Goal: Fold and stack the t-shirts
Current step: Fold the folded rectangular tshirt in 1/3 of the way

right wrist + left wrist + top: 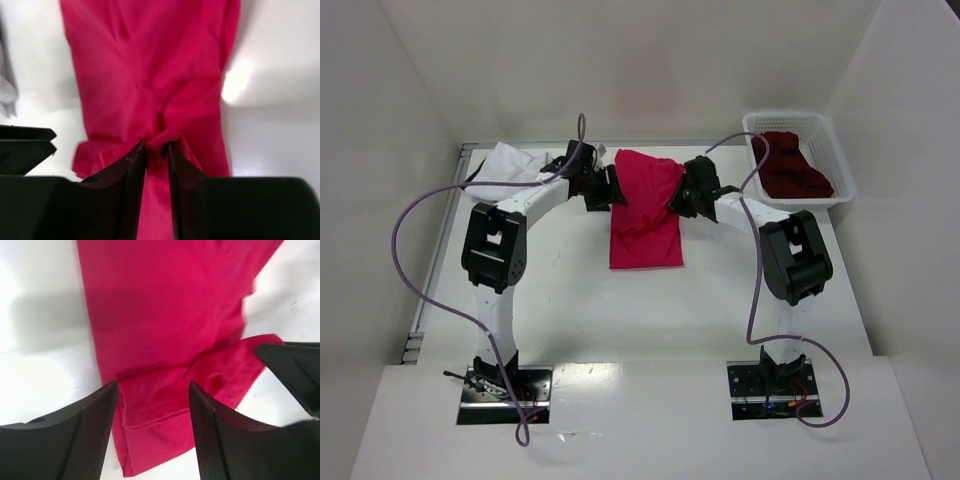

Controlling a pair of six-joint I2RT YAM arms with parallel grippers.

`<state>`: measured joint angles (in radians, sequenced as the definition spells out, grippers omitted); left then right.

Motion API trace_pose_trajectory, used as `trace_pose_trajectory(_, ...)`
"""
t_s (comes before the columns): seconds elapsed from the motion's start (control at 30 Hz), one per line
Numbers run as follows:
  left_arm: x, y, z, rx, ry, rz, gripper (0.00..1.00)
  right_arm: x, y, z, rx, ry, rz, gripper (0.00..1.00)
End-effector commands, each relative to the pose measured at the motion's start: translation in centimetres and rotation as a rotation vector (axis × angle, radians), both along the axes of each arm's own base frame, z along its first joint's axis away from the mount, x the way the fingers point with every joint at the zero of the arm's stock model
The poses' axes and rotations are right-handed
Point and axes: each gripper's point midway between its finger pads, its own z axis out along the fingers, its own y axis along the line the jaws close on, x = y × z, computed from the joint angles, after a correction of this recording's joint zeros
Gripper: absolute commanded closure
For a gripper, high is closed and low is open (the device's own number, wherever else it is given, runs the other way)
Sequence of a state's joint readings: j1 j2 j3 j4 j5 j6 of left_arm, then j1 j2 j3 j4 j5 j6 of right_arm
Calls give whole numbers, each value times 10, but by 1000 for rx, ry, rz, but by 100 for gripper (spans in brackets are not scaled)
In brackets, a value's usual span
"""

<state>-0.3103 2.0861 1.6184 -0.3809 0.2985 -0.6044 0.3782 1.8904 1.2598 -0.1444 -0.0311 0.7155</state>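
Note:
The crimson-red t-shirt (pixel 646 210) lies as a long folded strip in the middle of the table, its far end on the table. My right gripper (pixel 682 190) is shut on a pinched fold near the shirt's right edge, about midway along its length. My left gripper (pixel 610 187) is open at the shirt's left edge, about midway along its length, its jaws either side of a folded hem (pixel 155 405), not closed on it. The white t-shirt with dark trim (pixel 507 162) lies at the back left. The dark maroon t-shirt (pixel 792 165) is bunched in the basket.
The white lattice basket (pixel 840 160) stands at the back right against the wall. White walls enclose the table on three sides. Purple cables loop from both arms.

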Motion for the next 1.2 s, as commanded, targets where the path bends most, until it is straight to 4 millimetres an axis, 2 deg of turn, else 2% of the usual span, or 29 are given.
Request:
trace_pose_trajectory(0.0, 30, 13, 33, -39, -107, 4, 33, 42, -3, 35, 11, -124, -4, 70)
trace_pose_trajectory(0.03, 32, 12, 44, -45, -130, 3, 32, 49, -7, 45, 15, -138, -15, 67)
trace_pose_trajectory(0.07, 33, 19, 55, -48, -144, 17, 31, 51, -6, 49, 19, -149, -16, 58)
trace_pose_trajectory(0.1, 35, 26, 63, -45, -164, 22, 31, 52, -12, 47, 14, -139, -26, 53)
trace_pose_trajectory(0.13, 30, 27, 66, -45, -162, 22, 31, 54, -11, 57, 15, -161, -21, 49)
trace_pose_trajectory(0.17, 25, 27, 84, -53, -198, 5, 31, 53, -17, 67, 18, -172, -30, 45)
trace_pose_trajectory(0.23, 10, 27, 86, -60, -197, -30, 29, 48, -18, 77, 23, -188, -30, 32)
trace_pose_trajectory(0.27, 2, 29, 98, -63, -209, -31, 29, 44, -20, 81, 25, -192, -30, 29)
trace_pose_trajectory(0.3, -9, 24, 98, -63, -202, -60, 29, 39, -21, 96, 34, -219, -31, 28)
trace_pose_trajectory(0.33, -25, 16, 86, -58, -170, -84, 33, 32, -24, 91, 29, -205, -31, 28)
trace_pose_trajectory(0.4, -43, 7, 90, -70, -178, -106, 41, 24, -23, 103, 50, -234, -18, 33)
trace_pose_trajectory(0.43, -56, -5, 86, -77, -168, -131, 47, 15, -25, 90, 46, -205, -10, 45)
trace_pose_trajectory(0.47, -70, -7, 74, -75, -135, -121, 58, 11, -23, 84, 58, -190, -7, 51)
trace_pose_trajectory(0.5, -74, -12, 68, -81, -128, -126, 63, 8, -22, 85, 66, -194, 1, 56)
trace_pose_trajectory(0.53, -80, -16, 64, -79, -122, -127, 68, -1, -23, 69, 62, -157, 9, 68)
trace_pose_trajectory(0.6, -92, -28, 51, -83, -92, -149, 81, -8, -20, 63, 60, -149, 21, 76)
trace_pose_trajectory(0.63, -95, -30, 43, -69, -78, -150, 84, -12, -21, 55, 56, -136, 21, 81)
trace_pose_trajectory(0.67, -97, -33, 33, -51, -61, -153, 87, -17, -17, 51, 48, -130, 39, 81)
trace_pose_trajectory(0.73, -93, -33, 27, -45, -44, -138, 90, -19, -15, 43, 38, -120, 42, 81)
trace_pose_trajectory(0.77, -92, -32, 15, -26, -24, -130, 90, -21, -15, 39, 35, -111, 42, 81)
trace_pose_trajectory(0.83, -84, -30, 9, -4, -23, -102, 92, -24, -10, 35, 40, -100, 59, 81)
trace_pose_trajectory(0.87, -84, -28, -3, 14, 0, -97, 92, -23, -9, 33, 40, -100, 59, 81)
trace_pose_trajectory(0.93, -72, -30, -4, 24, -11, -73, 93, -23, -9, 29, 37, -91, 59, 79)
trace_pose_trajectory(0.97, -71, -30, -15, 36, 16, -73, 93, -21, -9, 26, 37, -93, 59, 78)
trace_pose_trajectory(1.03, -59, -32, -23, 55, 18, -60, 93, -16, -7, 30, 40, -101, 59, 78)
trace_pose_trajectory(1.1, -54, -34, -28, 63, 35, -60, 93, -13, -6, 22, 35, -87, 59, 78)
trace_pose_trajectory(1.13, -49, -35, -35, 73, 40, -55, 93, -11, -5, 26, 28, -95, 67, 78)
trace_pose_trajectory(1.17, -41, -39, -30, 65, 21, -55, 93, -11, -5, 21, 25, -84, 67, 77)
